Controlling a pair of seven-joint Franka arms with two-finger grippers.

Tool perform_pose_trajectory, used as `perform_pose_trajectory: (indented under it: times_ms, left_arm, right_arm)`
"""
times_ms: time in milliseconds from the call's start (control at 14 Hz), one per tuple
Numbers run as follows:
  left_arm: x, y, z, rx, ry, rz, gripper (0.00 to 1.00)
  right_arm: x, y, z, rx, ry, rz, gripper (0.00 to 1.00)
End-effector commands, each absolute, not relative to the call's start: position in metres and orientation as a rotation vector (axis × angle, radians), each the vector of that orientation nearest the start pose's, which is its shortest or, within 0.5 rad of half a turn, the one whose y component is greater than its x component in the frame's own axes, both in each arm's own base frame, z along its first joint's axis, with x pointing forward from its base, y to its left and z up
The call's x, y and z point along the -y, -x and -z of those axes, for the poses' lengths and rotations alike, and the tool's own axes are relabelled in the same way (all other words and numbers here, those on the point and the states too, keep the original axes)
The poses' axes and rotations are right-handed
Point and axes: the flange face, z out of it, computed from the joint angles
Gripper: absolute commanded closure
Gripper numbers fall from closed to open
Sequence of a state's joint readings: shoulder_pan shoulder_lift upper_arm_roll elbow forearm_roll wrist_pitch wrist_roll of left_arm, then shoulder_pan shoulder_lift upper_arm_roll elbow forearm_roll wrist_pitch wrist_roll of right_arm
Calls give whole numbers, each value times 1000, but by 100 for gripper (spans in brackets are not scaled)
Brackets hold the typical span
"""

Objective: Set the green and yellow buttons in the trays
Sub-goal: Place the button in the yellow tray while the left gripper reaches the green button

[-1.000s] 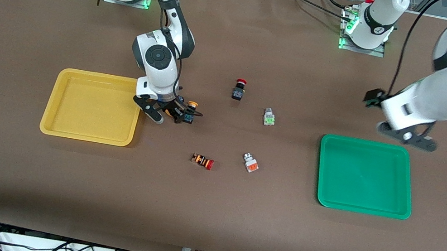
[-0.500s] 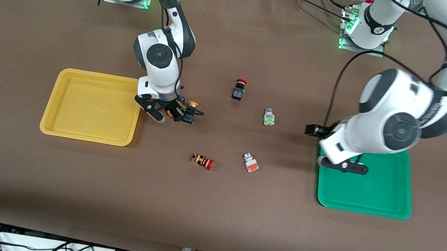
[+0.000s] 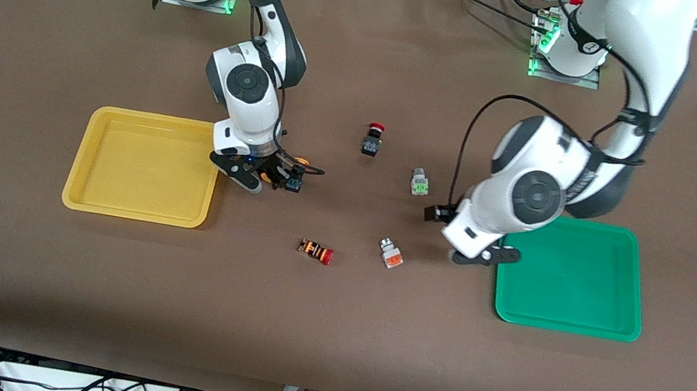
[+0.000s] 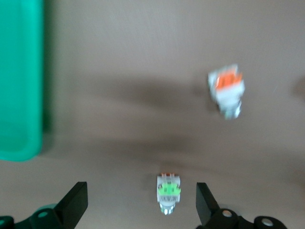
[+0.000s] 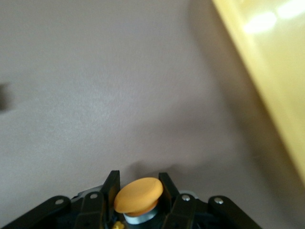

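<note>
Front view shows the right gripper [image 3: 267, 175] low over the brown table [image 3: 324, 334], just beside the yellow tray [image 3: 142, 165] on its side toward the table's middle. Its fingers are clamped on a black-bodied switch with a round yellow-orange cap [image 3: 297, 169]; the body lies roughly level, cap to the side, the long axis near horizontal. In the right wrist view the cap [image 5: 138, 194] sits squeezed between the two black fingers [image 5: 110, 187], with the tray's yellow rim [image 5: 267, 90] close by.

At the table's middle, the green-faced silver switch [image 3: 420, 183] lies on its side, long axis running about 11 to 5 o'clock, green face toward the front camera. The orange-faced silver switch [image 3: 391, 253] lies nearer the camera, its orange face toward 5 o'clock. The left gripper [image 3: 480, 256] hangs over bare table between these two and the green tray [image 3: 572, 275], at the tray's edge. Its fingers stand wide apart in the left wrist view, with the green-faced switch [image 4: 168, 192] framed between them and nothing held. Bare table surrounds both silver switches.
</note>
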State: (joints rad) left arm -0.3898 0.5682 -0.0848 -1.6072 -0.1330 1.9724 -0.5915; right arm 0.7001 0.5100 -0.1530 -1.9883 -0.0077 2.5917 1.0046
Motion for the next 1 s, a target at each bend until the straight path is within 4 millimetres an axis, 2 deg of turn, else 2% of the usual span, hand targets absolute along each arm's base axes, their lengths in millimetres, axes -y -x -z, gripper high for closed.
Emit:
perform_pose_trajectory:
  times_ms: [0,71,214,357,500,571,643,714,786,929]
  left_arm:
    - [344,-565,-233,157,3094,-490,0]
    - [357,-555,-221,120,3079,-510,0]
    - [361,-550,-204,109,3076,-510,0]
    - [359,-539,-186,74,3062,-478,0]
    - [355,-528,-165,63,3067,-444,0]
    - [355,-525,-162,59,3064,-447,5]
    - [357,-524,-165,52,3066,-447,34]
    - [362,-522,-168,41,3070,-449,47]
    - [368,-517,-168,25,3073,-463,50]
    - [369,-512,-168,13,3068,-479,74]
  right_arm:
    - [-271,-561,-267,-557,3109,124,98]
    - [-251,-572,-279,-498,3129,89,98]
    - [-206,-589,-293,-399,3127,52,98]
    - [-156,-602,-295,-306,3138,44,96]
    - [-117,-607,-292,-249,3160,40,94]
    - [-96,-609,-289,-201,3176,33,86]
    - [-74,-608,-282,-196,3183,20,68]
    - [-58,-605,-274,-190,3187,-4,67]
    - [-48,-598,-264,-200,3188,-14,61]
    - [-42,-592,-254,-220,3181,29,1]
